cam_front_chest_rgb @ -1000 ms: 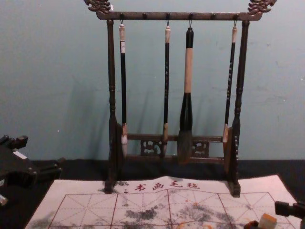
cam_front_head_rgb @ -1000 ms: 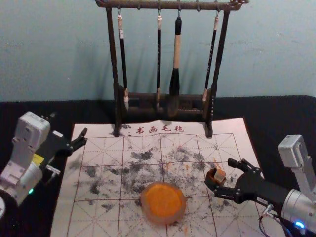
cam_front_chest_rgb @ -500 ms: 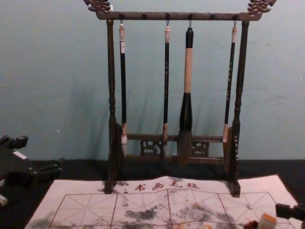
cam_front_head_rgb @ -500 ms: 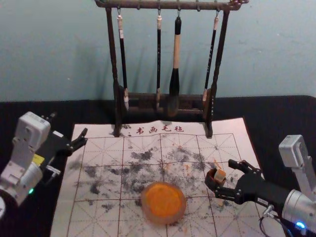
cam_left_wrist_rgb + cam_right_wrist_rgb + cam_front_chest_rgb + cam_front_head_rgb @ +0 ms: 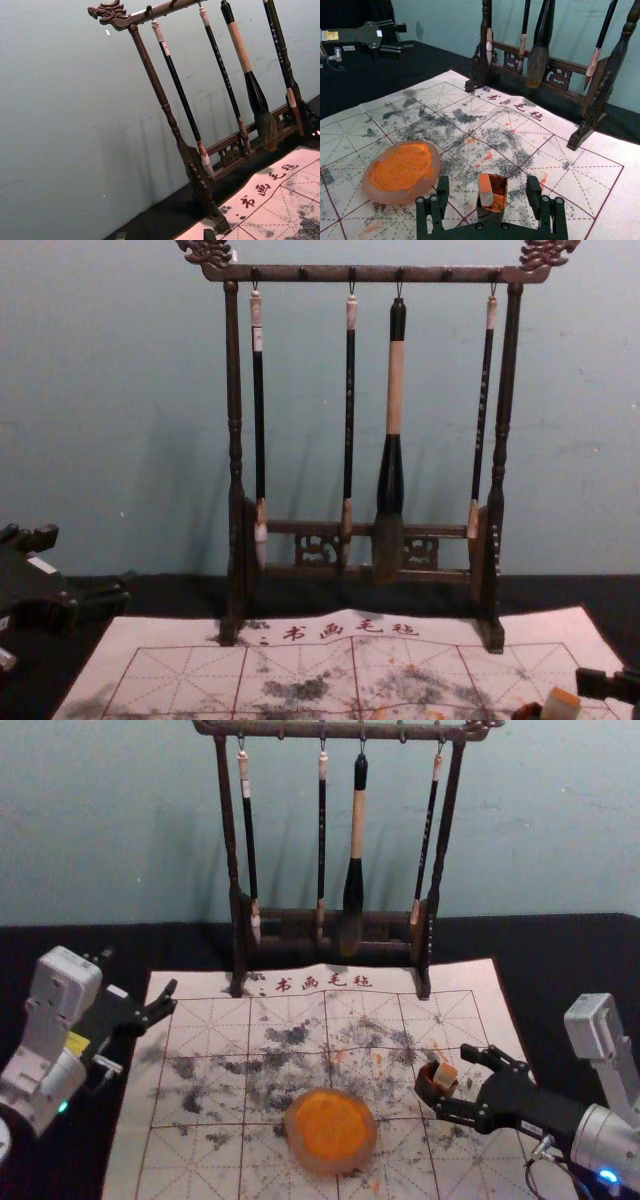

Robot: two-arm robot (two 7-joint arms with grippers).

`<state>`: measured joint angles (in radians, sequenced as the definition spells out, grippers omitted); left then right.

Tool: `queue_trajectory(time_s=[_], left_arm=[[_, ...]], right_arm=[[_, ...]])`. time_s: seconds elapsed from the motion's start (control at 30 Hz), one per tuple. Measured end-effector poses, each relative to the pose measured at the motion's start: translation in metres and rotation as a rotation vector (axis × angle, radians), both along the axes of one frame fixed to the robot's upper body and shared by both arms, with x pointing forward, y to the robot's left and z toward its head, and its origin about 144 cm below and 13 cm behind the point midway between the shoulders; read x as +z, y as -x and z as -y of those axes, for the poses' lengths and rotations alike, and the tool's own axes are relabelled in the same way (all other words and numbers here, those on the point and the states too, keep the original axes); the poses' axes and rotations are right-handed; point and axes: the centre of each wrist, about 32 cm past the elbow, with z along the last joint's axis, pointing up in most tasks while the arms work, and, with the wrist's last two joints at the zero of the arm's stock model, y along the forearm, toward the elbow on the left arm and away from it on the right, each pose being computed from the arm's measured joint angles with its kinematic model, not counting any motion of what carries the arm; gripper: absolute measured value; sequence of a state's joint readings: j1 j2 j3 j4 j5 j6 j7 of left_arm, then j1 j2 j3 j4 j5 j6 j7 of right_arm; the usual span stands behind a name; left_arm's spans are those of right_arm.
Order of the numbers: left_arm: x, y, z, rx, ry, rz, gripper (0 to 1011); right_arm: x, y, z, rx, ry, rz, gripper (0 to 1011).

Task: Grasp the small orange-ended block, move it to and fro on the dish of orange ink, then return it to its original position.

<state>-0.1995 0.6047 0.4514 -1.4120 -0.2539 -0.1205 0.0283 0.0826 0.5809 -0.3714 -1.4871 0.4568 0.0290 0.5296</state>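
The small orange-ended block leans in a small dark box on the mat, right of the dish of orange ink. My right gripper is open at the box. In the right wrist view, the block stands between the spread fingers of the right gripper, touching neither; the dish lies off to one side. The chest view catches the block's orange top at the lower right. My left gripper is parked, open, at the mat's far left; its fingertips edge into the left wrist view.
A dark wooden rack with several hanging brushes stands at the back of the mat. The ink-stained white mat lies on a black-covered table. A large brush hangs low near the rack's middle.
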Motion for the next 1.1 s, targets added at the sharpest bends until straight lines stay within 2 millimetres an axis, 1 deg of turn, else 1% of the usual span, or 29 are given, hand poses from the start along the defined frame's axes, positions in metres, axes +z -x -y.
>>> queue_trajectory(time_s=[0.07, 0.1, 0.23, 0.27, 0.37, 0.43, 0.53, 0.57, 0.63, 0.7, 0.77, 0.83, 0.87, 0.9, 1.0, 1.1], left_arm=[[0.0, 0.0, 0.0, 0.0, 0.0, 0.0, 1001], [0.0, 0.0, 0.0, 0.0, 0.0, 0.0, 1001], [0.0, 0.0, 0.0, 0.0, 0.0, 0.0, 1001], [0.0, 0.0, 0.0, 0.0, 0.0, 0.0, 1001], [0.0, 0.0, 0.0, 0.0, 0.0, 0.0, 1001], [0.0, 0.0, 0.0, 0.0, 0.0, 0.0, 1001], [0.0, 0.0, 0.0, 0.0, 0.0, 0.0, 1001], [0.0, 0.0, 0.0, 0.0, 0.0, 0.0, 1001], [0.0, 0.0, 0.0, 0.0, 0.0, 0.0, 1002], [0.0, 0.0, 0.0, 0.0, 0.0, 0.0, 1001], [0.0, 0.0, 0.0, 0.0, 0.0, 0.0, 1001], [0.0, 0.0, 0.0, 0.0, 0.0, 0.0, 1001], [0.0, 0.0, 0.0, 0.0, 0.0, 0.0, 1001], [0.0, 0.0, 0.0, 0.0, 0.0, 0.0, 1001], [0.0, 0.0, 0.0, 0.0, 0.0, 0.0, 1001], [0.0, 0.0, 0.0, 0.0, 0.0, 0.0, 1001]], right_arm=[[0.0, 0.0, -0.0001, 0.0, 0.0, 0.0, 924], [-0.0001, 0.0, -0.0001, 0.0, 0.0, 0.0, 882], [-0.0001, 0.0001, -0.0002, 0.0, 0.0, 0.0, 811], [-0.0002, 0.0001, -0.0002, 0.001, 0.0, 0.0, 760], [-0.0001, 0.0001, -0.0003, 0.001, 0.0, 0.0, 679], [-0.0002, 0.0001, -0.0002, 0.001, 0.001, 0.0, 578], [-0.0002, 0.0001, -0.0002, 0.0, 0.001, 0.001, 517], [-0.0002, 0.0001, -0.0002, 0.0, 0.001, 0.001, 457], [-0.0002, 0.0001, -0.0003, 0.0, 0.001, 0.001, 417], [-0.0001, 0.0001, -0.0002, 0.0, 0.001, 0.001, 336], [-0.0001, 0.0001, -0.0002, 0.0, 0.001, 0.001, 303], [-0.0002, 0.0001, -0.0003, 0.0, 0.001, 0.001, 217], [-0.0001, 0.0001, -0.0003, 0.0, 0.001, 0.001, 197], [-0.0001, 0.0001, -0.0002, 0.0, 0.001, 0.001, 138], [-0.0001, 0.0001, -0.0002, 0.0, 0.001, 0.001, 92], [-0.0001, 0.0001, -0.0002, 0.0, 0.001, 0.001, 92]])
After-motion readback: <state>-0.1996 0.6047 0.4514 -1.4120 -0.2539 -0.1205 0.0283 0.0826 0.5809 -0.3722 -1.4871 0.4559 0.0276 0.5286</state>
